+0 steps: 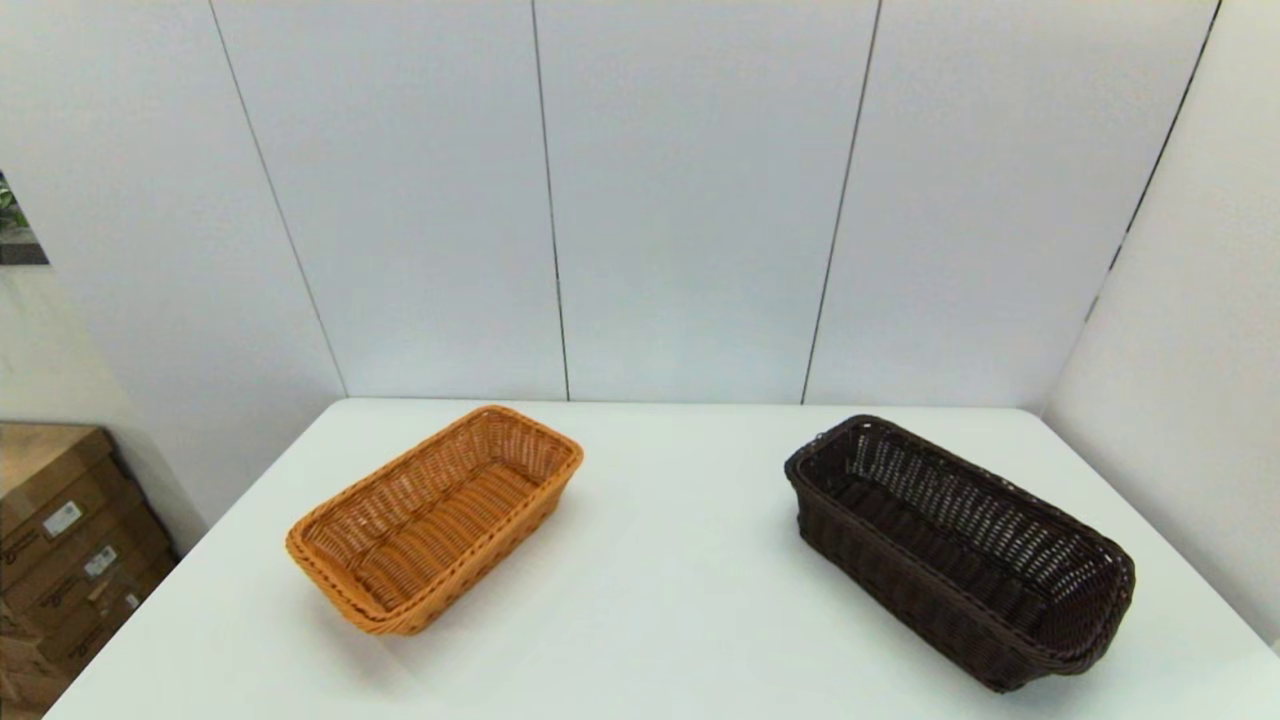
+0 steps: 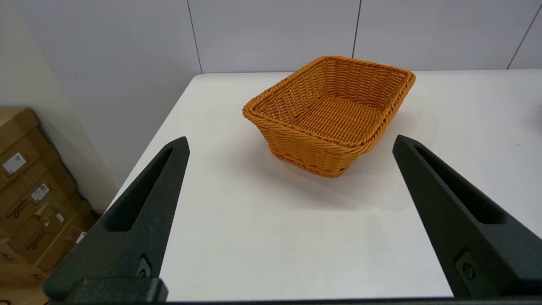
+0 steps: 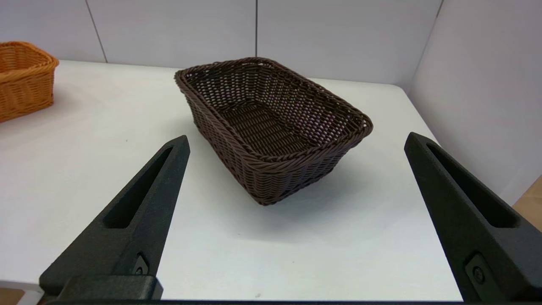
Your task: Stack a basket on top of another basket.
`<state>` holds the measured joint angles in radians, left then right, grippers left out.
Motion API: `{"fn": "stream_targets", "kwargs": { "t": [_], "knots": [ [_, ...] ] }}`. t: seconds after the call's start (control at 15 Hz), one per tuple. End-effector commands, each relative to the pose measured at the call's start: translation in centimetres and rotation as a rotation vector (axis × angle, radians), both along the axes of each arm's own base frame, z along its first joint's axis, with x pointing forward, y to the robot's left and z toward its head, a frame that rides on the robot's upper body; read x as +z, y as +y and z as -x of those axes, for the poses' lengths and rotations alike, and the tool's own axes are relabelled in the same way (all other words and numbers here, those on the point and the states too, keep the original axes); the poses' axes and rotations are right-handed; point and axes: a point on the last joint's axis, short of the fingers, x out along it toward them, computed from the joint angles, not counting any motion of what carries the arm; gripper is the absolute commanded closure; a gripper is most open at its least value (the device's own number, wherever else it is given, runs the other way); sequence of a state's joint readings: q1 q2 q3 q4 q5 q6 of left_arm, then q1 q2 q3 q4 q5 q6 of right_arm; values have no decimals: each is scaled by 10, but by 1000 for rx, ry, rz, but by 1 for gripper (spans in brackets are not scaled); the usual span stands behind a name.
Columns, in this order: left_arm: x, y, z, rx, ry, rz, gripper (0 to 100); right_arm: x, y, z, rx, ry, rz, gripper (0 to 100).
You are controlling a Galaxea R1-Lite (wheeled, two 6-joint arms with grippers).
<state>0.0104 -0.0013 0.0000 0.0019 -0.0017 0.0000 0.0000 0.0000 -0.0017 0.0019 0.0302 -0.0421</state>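
Note:
The dark brown basket (image 1: 960, 545) rests on the right side of the white table (image 1: 660, 590); it also fills the middle of the right wrist view (image 3: 271, 127). On the left side sits the orange-tan basket (image 1: 435, 515), seen too in the left wrist view (image 2: 330, 114) and at the edge of the right wrist view (image 3: 23, 76). My left gripper (image 2: 290, 144) is open, held back near the table's front edge, short of the orange-tan basket. My right gripper (image 3: 296, 142) is open likewise, short of the dark brown basket. Neither arm shows in the head view.
Cardboard boxes (image 1: 60, 540) are stacked on the floor beyond the table's left edge (image 2: 29, 199). White wall panels (image 1: 640, 200) close off the back and the right side. Bare tabletop lies between the two baskets.

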Motion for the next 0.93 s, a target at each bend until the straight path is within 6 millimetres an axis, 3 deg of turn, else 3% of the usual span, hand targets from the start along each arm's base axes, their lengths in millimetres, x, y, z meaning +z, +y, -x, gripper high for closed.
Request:
{"fn": "stream_targets", "kwargs": {
  "t": [0.07,0.93],
  "knots": [
    [-1,0,0,0,4,0,0,0,0,0,0,0,-2,0],
    [0,0,0,0,2,0,0,0,0,0,0,0,-2,0]
  ]
}}
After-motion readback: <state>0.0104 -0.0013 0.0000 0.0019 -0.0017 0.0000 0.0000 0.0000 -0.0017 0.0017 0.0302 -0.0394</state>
